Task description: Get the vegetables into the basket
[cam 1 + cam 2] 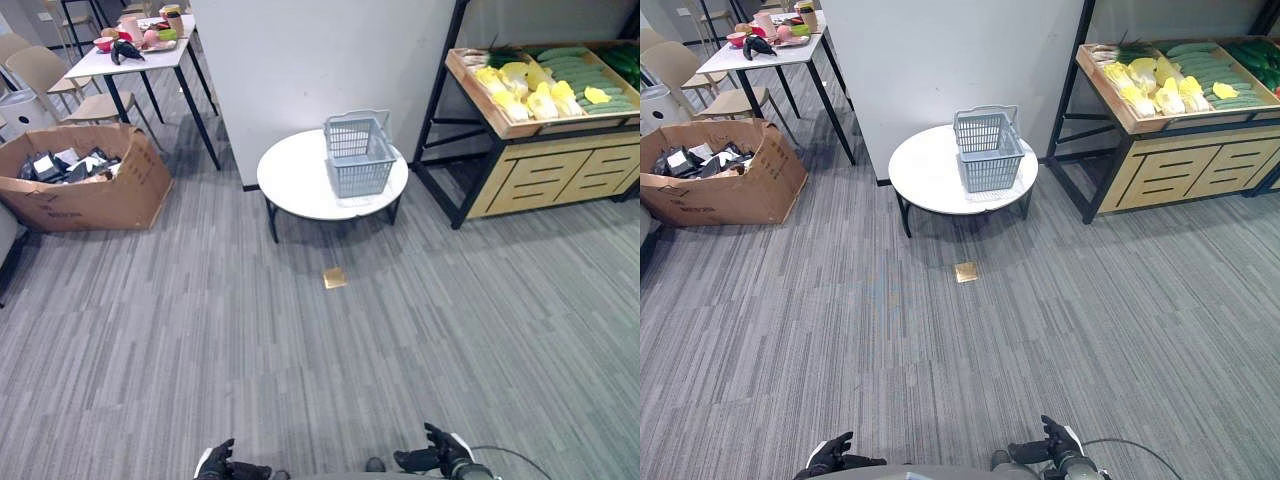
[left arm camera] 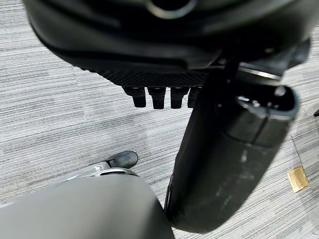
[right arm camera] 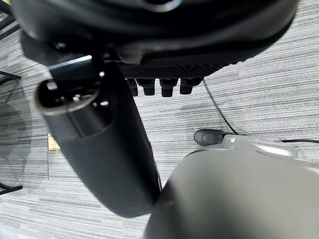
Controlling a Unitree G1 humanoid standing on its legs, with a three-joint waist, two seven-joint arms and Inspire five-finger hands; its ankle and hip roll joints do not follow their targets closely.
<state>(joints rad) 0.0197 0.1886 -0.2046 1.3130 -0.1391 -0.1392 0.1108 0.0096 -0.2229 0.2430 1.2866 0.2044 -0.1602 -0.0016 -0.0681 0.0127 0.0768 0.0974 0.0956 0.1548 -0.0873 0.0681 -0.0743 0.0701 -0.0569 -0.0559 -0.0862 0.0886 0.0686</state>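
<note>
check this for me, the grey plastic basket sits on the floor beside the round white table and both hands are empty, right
Not quite: the grey plastic basket stands on top of the round white table, not on the floor, as the left eye view shows. The rest holds: the left hand and right hand hold nothing.

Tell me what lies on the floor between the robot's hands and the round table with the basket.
Grey carpet with one small gold floor plate just before the table, seen in both eye views.
</note>
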